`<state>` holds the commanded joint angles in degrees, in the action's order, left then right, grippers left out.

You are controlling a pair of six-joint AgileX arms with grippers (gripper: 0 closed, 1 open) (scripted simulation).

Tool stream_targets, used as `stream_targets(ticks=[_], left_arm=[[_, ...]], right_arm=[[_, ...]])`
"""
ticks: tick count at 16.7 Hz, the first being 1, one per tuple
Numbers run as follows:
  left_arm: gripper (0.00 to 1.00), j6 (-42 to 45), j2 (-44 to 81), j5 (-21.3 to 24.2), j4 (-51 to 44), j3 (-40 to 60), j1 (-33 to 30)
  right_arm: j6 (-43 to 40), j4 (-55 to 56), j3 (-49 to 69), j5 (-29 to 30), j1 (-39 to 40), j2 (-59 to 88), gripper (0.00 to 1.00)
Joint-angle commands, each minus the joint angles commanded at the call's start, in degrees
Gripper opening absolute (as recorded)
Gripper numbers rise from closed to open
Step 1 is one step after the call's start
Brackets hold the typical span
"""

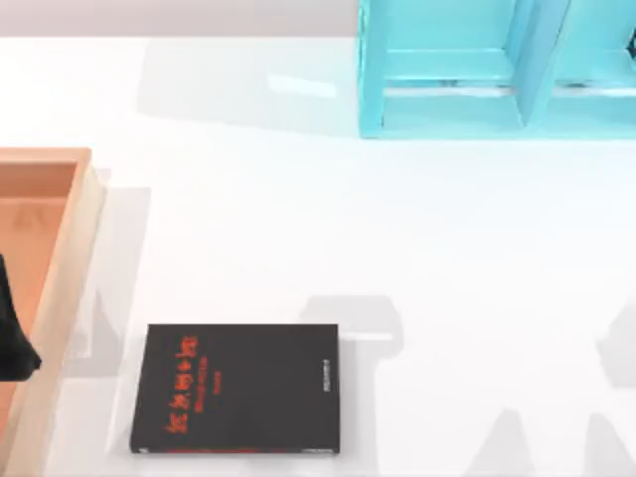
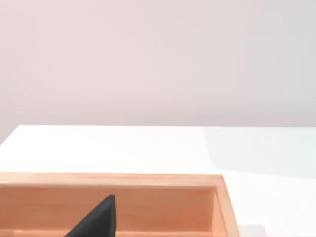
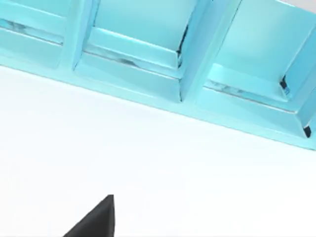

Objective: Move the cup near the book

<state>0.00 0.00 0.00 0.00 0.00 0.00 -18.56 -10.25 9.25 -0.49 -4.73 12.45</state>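
A white table [image 1: 397, 258] seen from above. The black book [image 1: 237, 390] with red lettering lies flat near the front edge, left of centre. An orange wooden tray [image 1: 70, 248] sits at the left edge, and a pale blue compartmented shelf unit [image 1: 497, 70] stands at the back right. The blue cup cannot be located from these views. The left arm [image 1: 12, 343] is a dark shape over the tray; whether its fingers are released or clenched cannot be told. The right wrist camera faces the shelf unit. The task seems at its start: next comes finding the cup, then reaching for it
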Motion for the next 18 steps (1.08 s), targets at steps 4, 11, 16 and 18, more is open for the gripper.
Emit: stream_targets(ticks=[4,11,16,18], left_arm=[[1.0,0.0,0.0,0.0,0.0,0.0,0.0],[1.0,0.0,0.0,0.0,0.0,0.0,0.0],[1.0,0.0,0.0,0.0,0.0,0.0,0.0],[1.0,0.0,0.0,0.0,0.0,0.0,0.0]], right_arm=[[-18.1,-10.0,9.3,0.0,-5.2,12.1,1.0],[-53.7,-29.6,27.9,0.4,-16.3,36.1,1.0],[-77.1,-42.6,40.2,0.6,-23.6,52.0,1.0],[-85.3,-47.2,44.4,0.6,-26.0,57.5,1.0]])
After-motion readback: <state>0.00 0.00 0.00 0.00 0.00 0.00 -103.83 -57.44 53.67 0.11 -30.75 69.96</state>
